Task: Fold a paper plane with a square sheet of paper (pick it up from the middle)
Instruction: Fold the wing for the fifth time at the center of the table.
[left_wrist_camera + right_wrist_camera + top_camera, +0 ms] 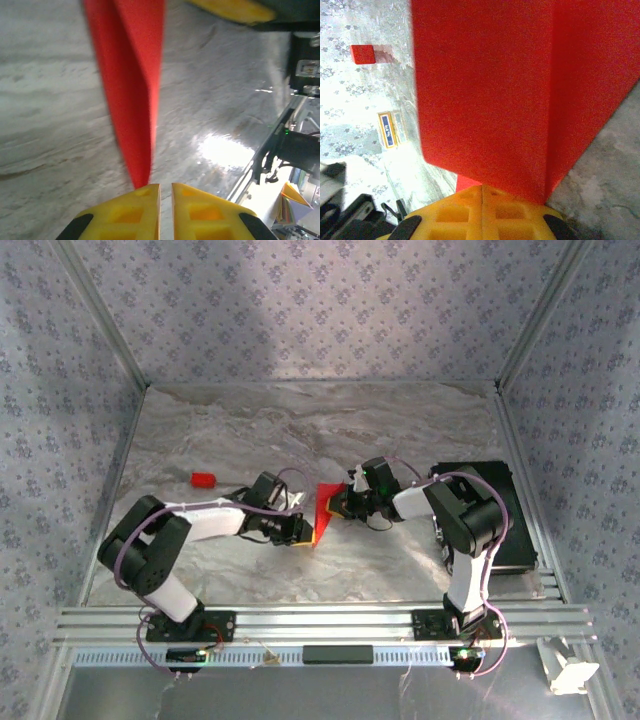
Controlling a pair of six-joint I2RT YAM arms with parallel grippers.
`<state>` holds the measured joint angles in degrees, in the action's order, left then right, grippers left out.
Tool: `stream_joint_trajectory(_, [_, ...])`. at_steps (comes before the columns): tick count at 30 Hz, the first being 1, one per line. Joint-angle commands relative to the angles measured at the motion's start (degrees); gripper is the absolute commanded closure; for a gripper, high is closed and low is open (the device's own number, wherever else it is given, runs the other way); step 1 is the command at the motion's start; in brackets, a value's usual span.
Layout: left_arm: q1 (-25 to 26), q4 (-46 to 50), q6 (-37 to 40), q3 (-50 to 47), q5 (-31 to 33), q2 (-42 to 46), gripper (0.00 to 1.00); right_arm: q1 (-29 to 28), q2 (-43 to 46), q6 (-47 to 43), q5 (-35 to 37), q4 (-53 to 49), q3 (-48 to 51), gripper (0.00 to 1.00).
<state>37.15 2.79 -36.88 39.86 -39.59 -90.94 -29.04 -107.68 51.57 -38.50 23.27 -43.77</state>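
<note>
Marbled bench (250, 430), folding step. Right claw (482, 192) clamps the creased red sheet (485, 90). Left claw (166, 192) is nearly closed, with the sheet's tip just ahead and the grip unclear. Next I'd press the crease.

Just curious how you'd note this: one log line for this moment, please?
paper: red, folded | right jaws: shut on paper | left jaws: nearly closed at its tip, grip unclear
</note>
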Motion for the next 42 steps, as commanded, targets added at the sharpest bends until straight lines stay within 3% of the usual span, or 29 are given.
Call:
stream_joint_trajectory(1, [0.01, -1.01, -0.73, 4.25, -2.8, -0.09, 0.93, 0.39, -1.13, -1.09, 5.81, -6.73, 0.92, 0.94])
stream_joint_trajectory(8, [0.16, -0.4, 0.35, 10.92, -5.98, -7.73, 0.96, 0.32, -1.15, -0.9, 5.9, -6.74, 0.77, 0.94])
stream_joint_trajectory(19, [0.13, 2.13, 3.28, 14.65, -3.65, -15.91, 0.96, 0.25, -1.04, -0.99, 6.07, -7.12, 0.63, 0.94])
stream_joint_trajectory(42, [0.1, 4.71, 5.44, 3.39, 0.15, -8.83, 0.94, 0.3, -0.6, -1.52, 6.64, -8.32, 0.89, 0.94])
